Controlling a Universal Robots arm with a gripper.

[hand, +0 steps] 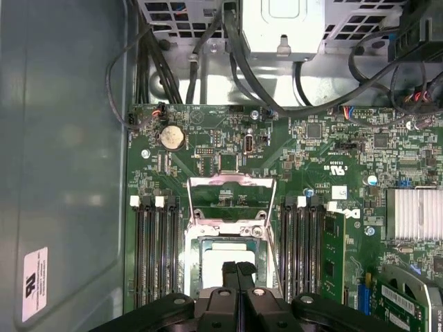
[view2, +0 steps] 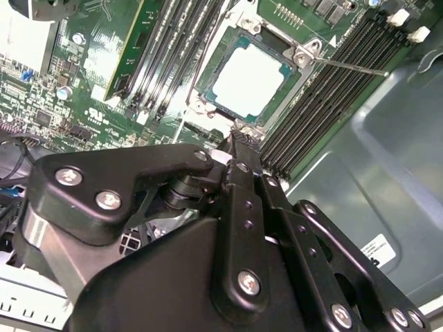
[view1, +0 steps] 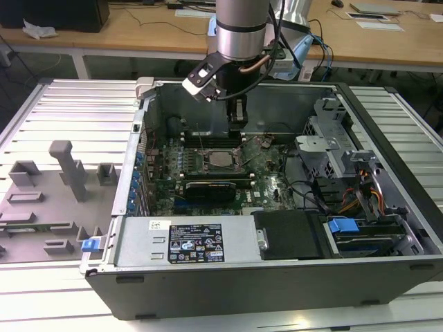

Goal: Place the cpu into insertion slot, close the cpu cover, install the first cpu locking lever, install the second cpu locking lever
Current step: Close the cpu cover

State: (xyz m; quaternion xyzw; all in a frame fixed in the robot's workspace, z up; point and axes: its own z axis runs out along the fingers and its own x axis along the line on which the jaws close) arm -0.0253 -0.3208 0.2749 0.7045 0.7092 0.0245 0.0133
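so the end effector (hand: pixel 237 265) is pinched shut on nothing, hanging just above one edge of the cpu (hand: pixel 220 250), which sits in the insertion slot (hand: pixel 194 257), cpu cover (hand: pixel 232 181) flipped open

End effector (hand: pixel 237 266) hides pt of cpu (hand: pixel 218 250) & insertion slot (hand: pixel 195 266) in first wrist view.

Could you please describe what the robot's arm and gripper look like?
The arm is a silver-grey cylinder with a dark band; a copper-coloured cable loops at its wrist. The gripper is black, built of rounded linkage bars with silver screw heads.
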